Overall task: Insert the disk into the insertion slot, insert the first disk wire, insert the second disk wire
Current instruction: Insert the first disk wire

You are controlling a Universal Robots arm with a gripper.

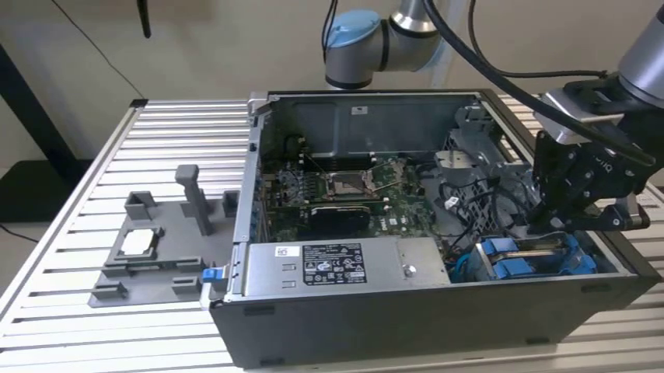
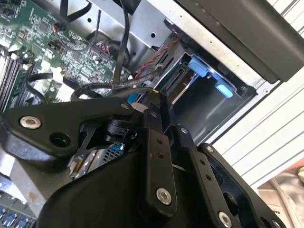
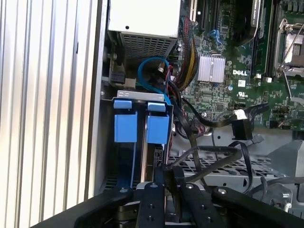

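Your end effector (image 1: 550, 225) hangs inside the open computer case (image 1: 436, 326), just above the disk (image 1: 518, 260). The case stands on the slatted tabletop (image 1: 186, 132), with that corner of it toward the tabletop's edge at the exterior view's right. The end effector is narrow and most likely gripping something.

The disk sits in the insertion slot (image 3: 137, 96) of the grey metal cage, and in the first wrist view its blue frame tabs (image 3: 159, 128) show at the cage's mouth. Black cables (image 3: 209, 154) loop close beside the end effector (image 3: 168, 178), and a blue cable (image 3: 152, 71) curls just beyond the cage.

For print, you have a white label with black text on the silver power supply box (image 1: 332, 263), and white lettering on the green motherboard (image 3: 240, 71).
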